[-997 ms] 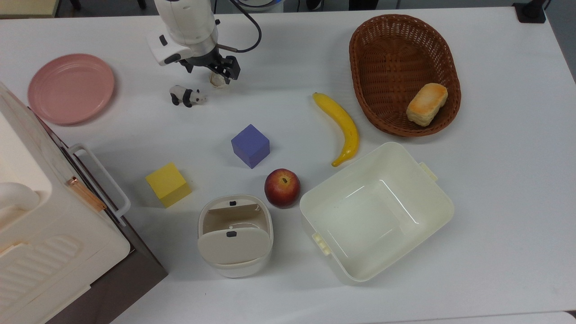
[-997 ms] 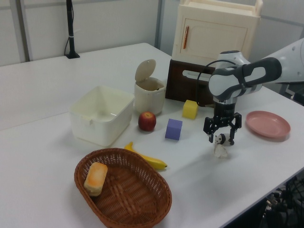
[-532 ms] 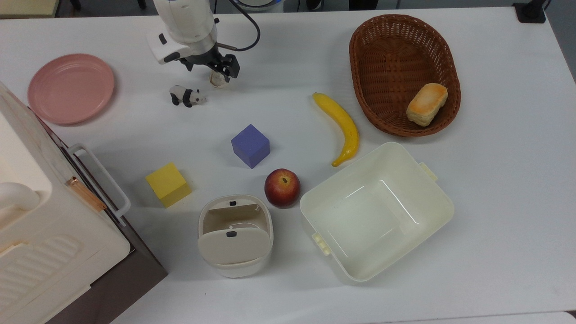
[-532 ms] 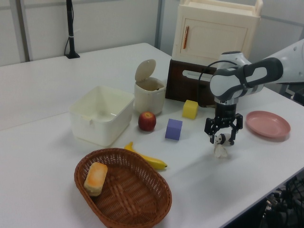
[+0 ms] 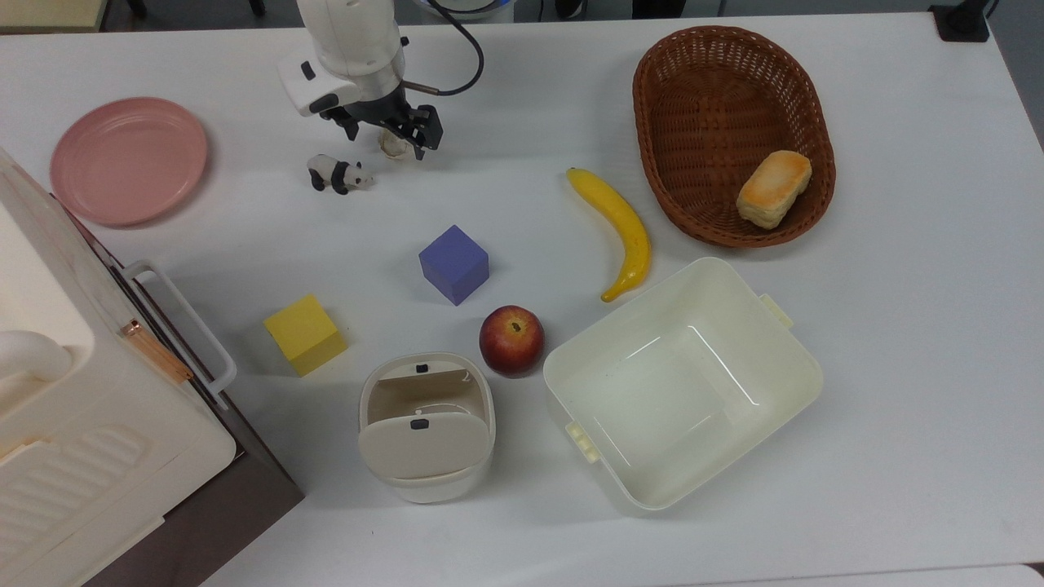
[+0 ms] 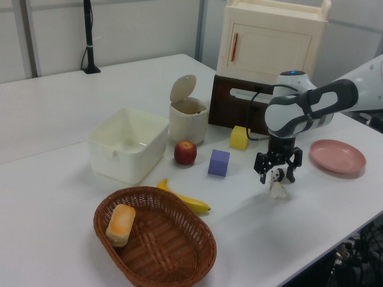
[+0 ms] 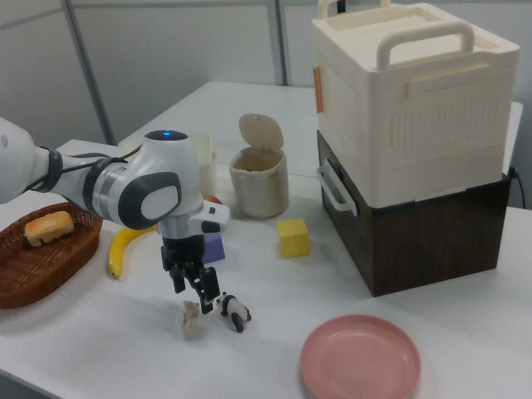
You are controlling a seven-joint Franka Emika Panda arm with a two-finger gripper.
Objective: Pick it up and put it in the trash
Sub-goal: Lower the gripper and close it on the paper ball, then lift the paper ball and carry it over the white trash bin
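The paper ball (image 5: 395,144) lay on the bench (image 5: 897,367) just beside the panda (image 5: 336,173), on the panda's right in the top view and on its left in the right view. The claw (image 5: 388,134) hung directly over the ball with its fingers spread apart and gripped nothing; in the left view the ball (image 6: 277,189) sat clear below the fingertips, so the grasp was judged not yet made.

Risks from this position:
- The panda stood near the ball. A descent offset toward it could catch or tip the figurine, or pinch it together with the paper.
- The ball was light and irregular. A shallow or off-centre closure could squeeze it out sideways or nudge it along the bench.
- The bin (image 5: 426,425) stood well apart from the panda, beyond the purple cube (image 5: 454,264) and close to the apple (image 5: 511,340). A low carry could strike these.
- The bin flap (image 6: 182,88) was tilted up, leaving a limited opening. A poorly aimed release could land the paper on the rim.

The ball appeared white, crumpled, roughly panda-sized, with uneven folds.
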